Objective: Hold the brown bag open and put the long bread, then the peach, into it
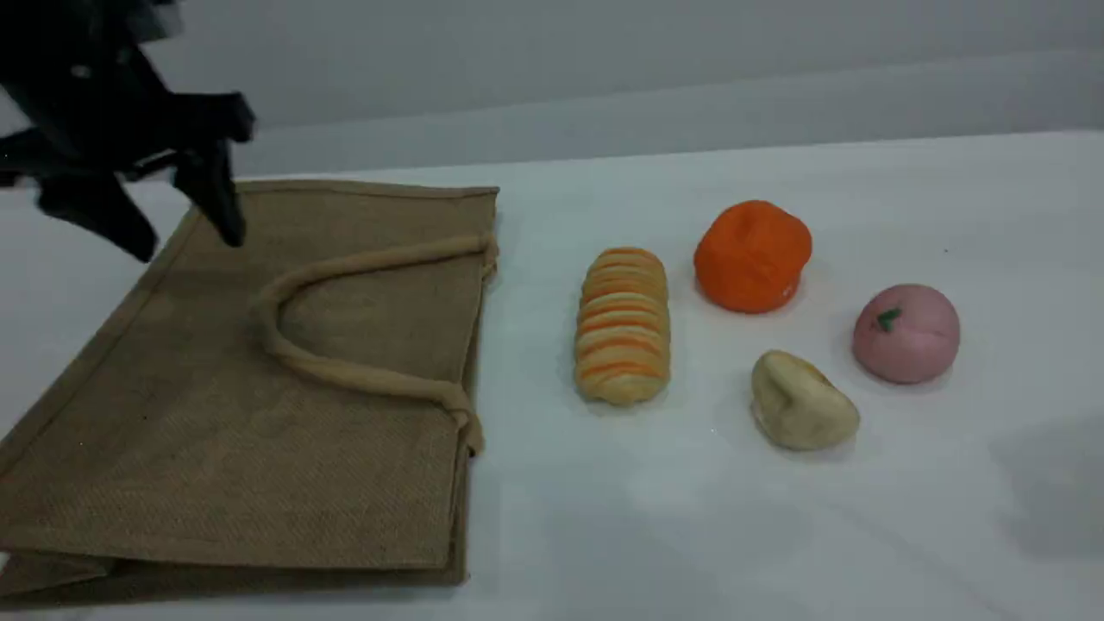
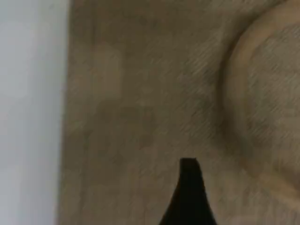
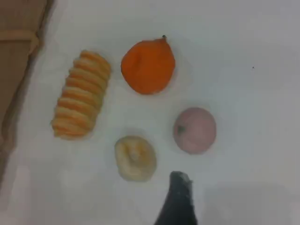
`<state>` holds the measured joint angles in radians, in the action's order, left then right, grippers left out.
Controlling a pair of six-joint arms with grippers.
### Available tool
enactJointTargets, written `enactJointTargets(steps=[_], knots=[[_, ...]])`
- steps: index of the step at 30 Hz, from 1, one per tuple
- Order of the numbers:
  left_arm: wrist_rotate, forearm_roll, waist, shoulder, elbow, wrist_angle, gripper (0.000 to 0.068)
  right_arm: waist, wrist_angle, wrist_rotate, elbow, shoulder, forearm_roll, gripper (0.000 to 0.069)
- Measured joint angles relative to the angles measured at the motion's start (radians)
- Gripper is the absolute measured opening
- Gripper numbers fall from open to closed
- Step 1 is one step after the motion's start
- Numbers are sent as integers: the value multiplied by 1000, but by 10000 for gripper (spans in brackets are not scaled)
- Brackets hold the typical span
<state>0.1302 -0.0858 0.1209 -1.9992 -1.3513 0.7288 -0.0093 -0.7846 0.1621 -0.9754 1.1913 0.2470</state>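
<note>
My left gripper (image 1: 185, 233), jaws wide, hovers over the flat brown bag (image 1: 259, 414) on the bench; next, lift its handle (image 1: 345, 263) before taking the long bread (image 1: 623, 326).

One brown bag (image 1: 241, 405) lying flat on the desk (image 1: 862, 535), one long bread (image 1: 623, 325) sitting beside the bag, one peach (image 1: 906, 333), one orange fruit (image 1: 752, 255), one pale lumpy piece (image 1: 800, 401) resting beyond the bread
</note>
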Motion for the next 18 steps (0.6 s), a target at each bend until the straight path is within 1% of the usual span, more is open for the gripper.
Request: enactJointTargets(steps=[4,7,9,16,18], knots=[[35,5,21,-72,-73,41,503,0,0,0,0,0,-1,533],[46,6,22,-112,-105,49,503,0,0,0,0,0,-2,533],[66,8,22,-129,-111,47,503,0,0,0,0,0,-2,533],[66,8,22,-189,-118,41,503,0,0,2,0,0,-3,533],[66,8,22,-203,-118,23,503,0,0,2,0,0,-3,533]])
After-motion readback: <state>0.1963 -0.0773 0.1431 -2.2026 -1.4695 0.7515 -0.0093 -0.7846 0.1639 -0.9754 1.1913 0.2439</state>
